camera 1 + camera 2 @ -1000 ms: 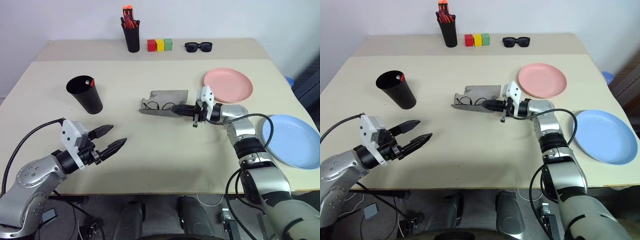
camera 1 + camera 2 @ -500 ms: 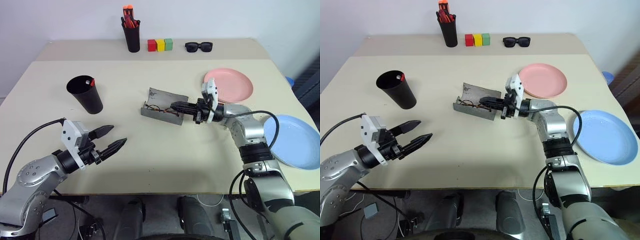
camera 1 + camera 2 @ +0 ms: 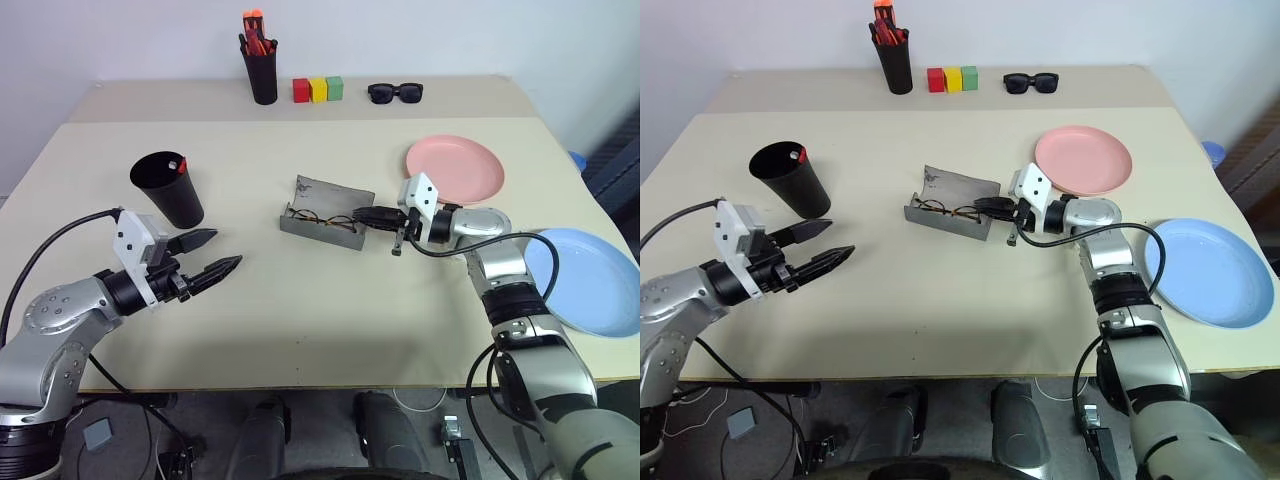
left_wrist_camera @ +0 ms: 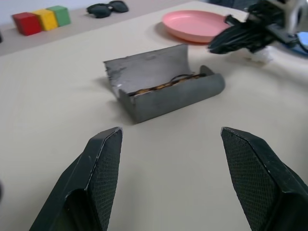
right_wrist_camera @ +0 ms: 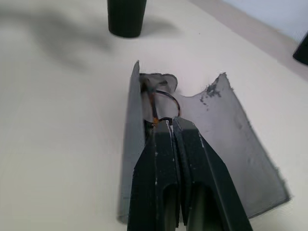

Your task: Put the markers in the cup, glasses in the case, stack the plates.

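The grey case [image 3: 325, 212] lies open mid-table with the wire-frame glasses [image 3: 310, 214] inside it. My right gripper [image 3: 356, 214] is shut, its tips at the case's right end and over the glasses [image 5: 161, 103] in the trough. To the left stands the black cup [image 3: 167, 187] with a red marker [image 3: 182, 165] leaning inside its rim. My left gripper [image 3: 226, 248] hangs open and empty near the cup, pointing toward the case [image 4: 163, 91]. The pink plate [image 3: 455, 170] sits behind my right arm. The blue plate [image 3: 590, 280] lies at the right edge.
Along the back of the table stand a black holder of orange-red pens [image 3: 263, 75], three coloured blocks [image 3: 318, 90] and black sunglasses [image 3: 395, 93]. Bare tabletop [image 3: 330, 300] stretches between my two grippers and the front edge.
The case has swung a little, so its lid now sits at an angle. My right wrist has rolled while staying at the case's end. The left gripper has moved away from the front edge, closer to the cup.
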